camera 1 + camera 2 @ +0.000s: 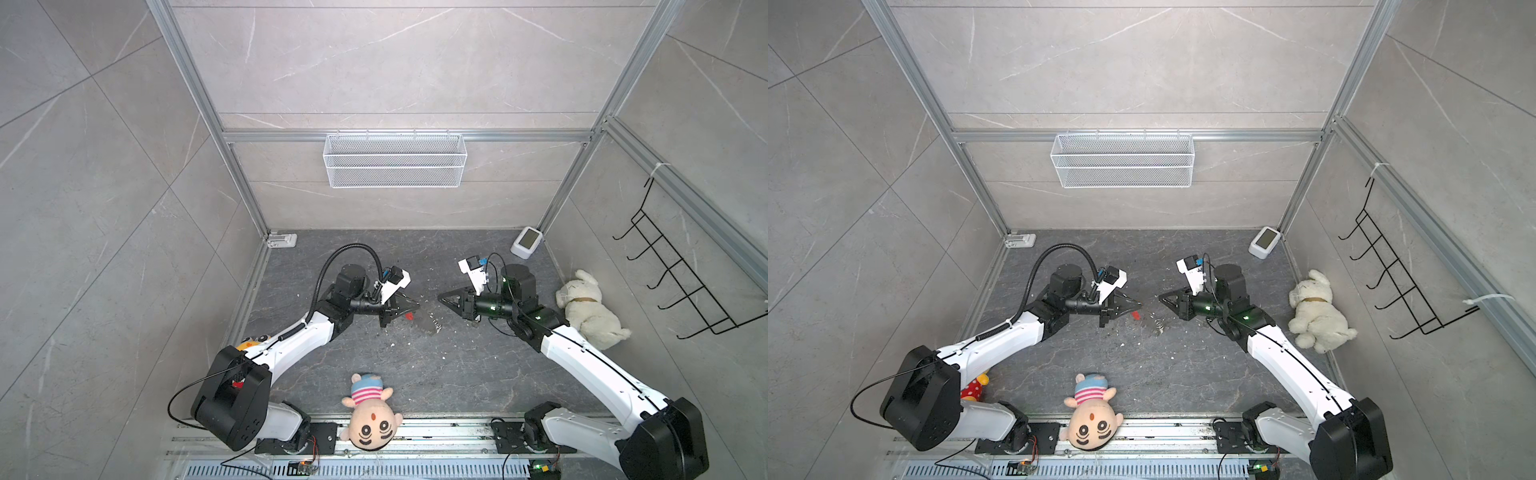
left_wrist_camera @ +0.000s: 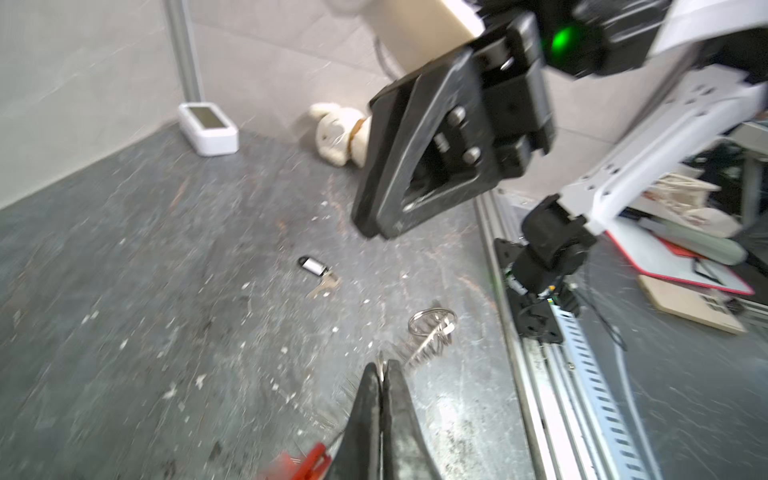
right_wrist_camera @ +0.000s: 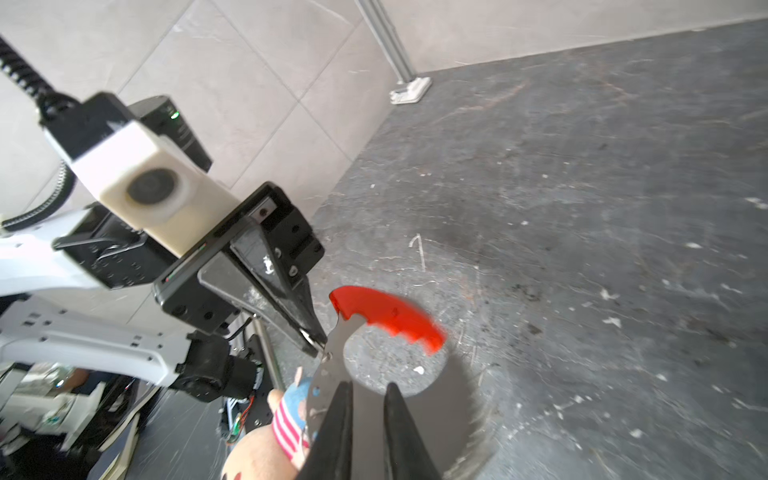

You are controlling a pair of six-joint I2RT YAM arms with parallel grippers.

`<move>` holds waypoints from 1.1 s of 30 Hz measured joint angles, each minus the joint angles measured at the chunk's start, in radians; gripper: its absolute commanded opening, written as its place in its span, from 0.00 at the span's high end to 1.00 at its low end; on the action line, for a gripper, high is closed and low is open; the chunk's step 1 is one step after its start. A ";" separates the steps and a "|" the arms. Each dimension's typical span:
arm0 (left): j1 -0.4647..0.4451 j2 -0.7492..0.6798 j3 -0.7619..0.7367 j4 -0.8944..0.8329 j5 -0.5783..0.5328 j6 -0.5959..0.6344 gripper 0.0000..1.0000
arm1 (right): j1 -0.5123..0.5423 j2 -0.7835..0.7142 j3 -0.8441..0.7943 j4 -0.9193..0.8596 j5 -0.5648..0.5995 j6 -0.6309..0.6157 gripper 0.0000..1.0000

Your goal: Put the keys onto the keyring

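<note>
Left wrist: left fingers (image 2: 368, 415) clamp keyring (image 2: 430, 332) | right wrist: right fingers (image 3: 341, 424) slightly apart

Dark grey slab (image 1: 415, 374), flecked with white crumbs (image 1: 392, 344). On it: white plush dog (image 1: 590, 309) at right edge; striped-shirt doll (image 1: 370, 409) bottom centre; white box (image 1: 525, 242) upper right corner; keys (image 2: 318, 272) lying flat.

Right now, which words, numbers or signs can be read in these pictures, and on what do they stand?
No text can be read.
Tag on the keys: white label, too blurred.
White device: screen too small to read.
Cardboard beyond the rail: print too blurred.
</note>
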 measured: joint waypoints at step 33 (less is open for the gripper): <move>0.034 0.063 0.073 0.114 0.187 -0.124 1.00 | 0.145 0.024 0.043 0.033 0.016 -0.065 0.81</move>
